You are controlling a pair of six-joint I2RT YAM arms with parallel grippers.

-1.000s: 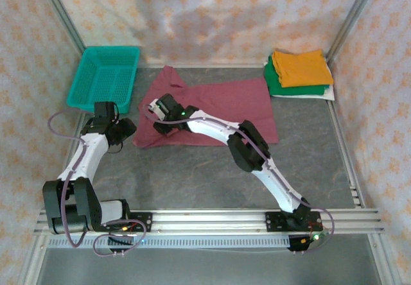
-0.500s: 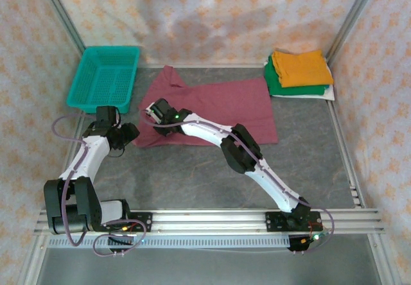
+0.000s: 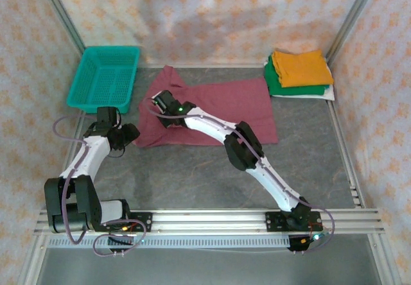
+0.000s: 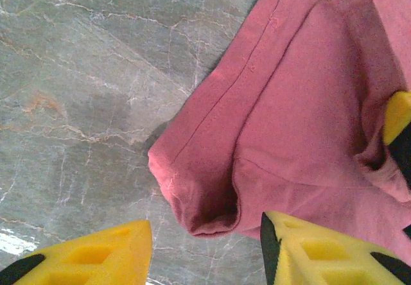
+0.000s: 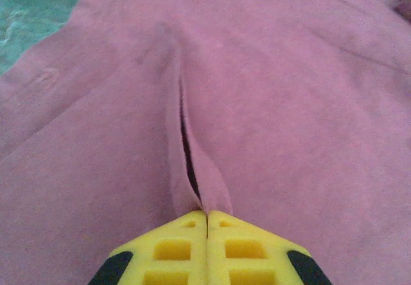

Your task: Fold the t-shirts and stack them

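Observation:
The maroon t-shirt [image 3: 218, 108] lies spread on the grey table, one sleeve pointing to the back left. My right gripper [image 3: 158, 103] is on its left part. In the right wrist view the right gripper [image 5: 207, 215] is shut, pinching a raised fold of the maroon t-shirt [image 5: 192, 169]. My left gripper [image 3: 128, 133] hovers at the shirt's near-left corner. The left gripper [image 4: 205, 226] is open, and the sleeve hem [image 4: 202, 208] lies just ahead of its yellow fingers [image 4: 109, 253]. Folded orange [image 3: 298, 67], green [image 3: 282, 87] and white [image 3: 329, 93] t-shirts are stacked at the back right.
A teal mesh basket [image 3: 106, 76] stands at the back left, close to the shirt's sleeve. Patterned walls and metal posts enclose the table. A yellow and black pad [image 4: 399, 137] presses into the cloth at the right edge of the left wrist view.
My right gripper has shut on a fold of the maroon t-shirt and shifted slightly toward the back. The left gripper has edged closer to the shirt's near-left corner.

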